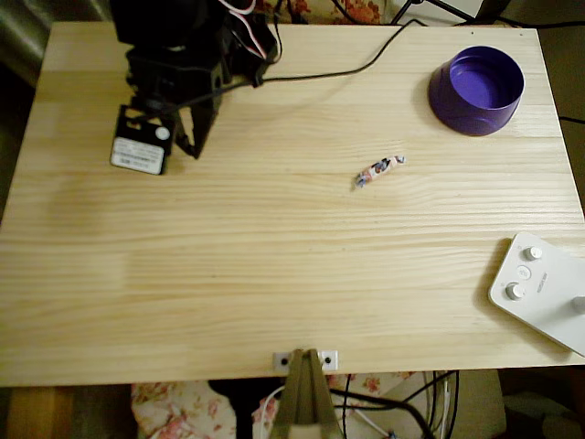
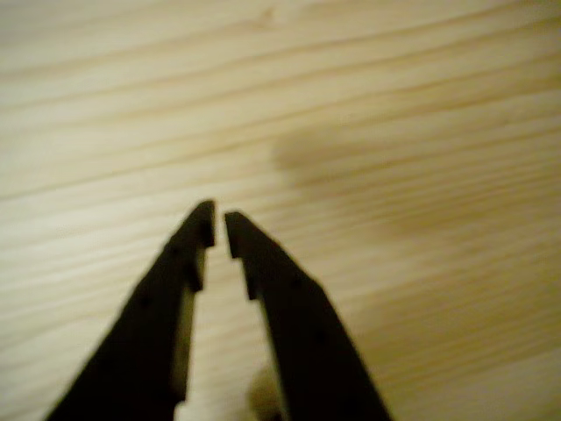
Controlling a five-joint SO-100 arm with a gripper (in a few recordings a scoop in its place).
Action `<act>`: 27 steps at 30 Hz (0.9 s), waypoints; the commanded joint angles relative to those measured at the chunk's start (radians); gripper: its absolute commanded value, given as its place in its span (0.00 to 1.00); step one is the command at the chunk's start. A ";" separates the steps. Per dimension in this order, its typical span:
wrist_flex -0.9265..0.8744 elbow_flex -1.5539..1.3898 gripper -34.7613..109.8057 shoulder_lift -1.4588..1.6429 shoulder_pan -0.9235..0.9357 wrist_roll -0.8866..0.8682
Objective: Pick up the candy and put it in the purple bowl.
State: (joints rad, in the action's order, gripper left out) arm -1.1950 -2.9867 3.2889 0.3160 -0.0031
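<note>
- Candy (image 1: 379, 170) lies mid-counter, at seven o'clock from the purple bowl (image 1: 477, 90).
- Probably light, crinkly, slippery; pinch its middle, not the twisted ends.
- End effector (image 2: 219, 224) nearly clenched, empty, over bare counter (image 1: 274, 274).

Black arm (image 1: 187, 55), tapered jaws, white-labelled servo (image 1: 139, 151)

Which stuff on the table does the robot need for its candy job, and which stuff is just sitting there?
Needed: the candy in the middle of the table, the purple bowl at the far right corner.

Just sitting there: the white box with knobs, the black cable.
</note>
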 commanded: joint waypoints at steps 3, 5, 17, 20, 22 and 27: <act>0.003 0.009 0.24 0.012 0.009 0.005; 0.003 0.009 0.24 0.012 0.009 0.005; 0.003 0.011 0.24 0.012 -0.005 0.017; 0.003 0.011 0.24 0.012 -0.005 0.017; 0.003 0.011 0.24 0.012 -0.005 0.017; 0.003 0.011 0.24 0.012 -0.005 0.017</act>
State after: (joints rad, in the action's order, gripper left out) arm -1.1950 -2.9867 3.2889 0.3007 -0.0031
